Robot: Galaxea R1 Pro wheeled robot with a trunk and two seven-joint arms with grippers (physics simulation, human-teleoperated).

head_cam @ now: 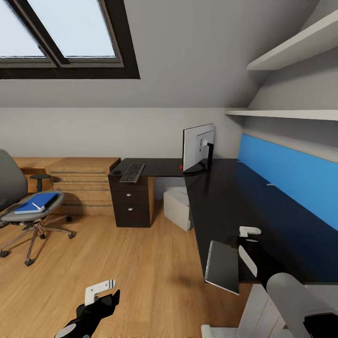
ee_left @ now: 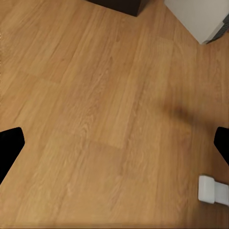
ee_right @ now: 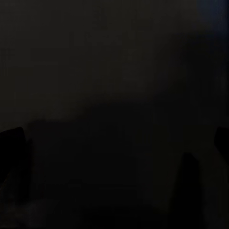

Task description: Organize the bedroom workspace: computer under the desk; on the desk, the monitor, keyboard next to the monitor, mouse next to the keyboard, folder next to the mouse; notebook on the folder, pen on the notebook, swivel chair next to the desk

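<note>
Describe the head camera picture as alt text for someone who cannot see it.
A glossy black L-shaped desk carries a flat monitor and a grey keyboard, with a light grey computer tower beneath. A bright blue folder lies on a grey swivel chair at left. A thin dark grey notebook overhangs the desk's near edge beside the right gripper.

One monitor [head_cam: 197, 147] — one keyboard [head_cam: 133, 172]

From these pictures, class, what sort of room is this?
Probably an attic home office: a slanted roof window in the sloped ceiling, an L-shaped glossy black desk carrying a flat monitor, and a grey swivel chair.
</note>
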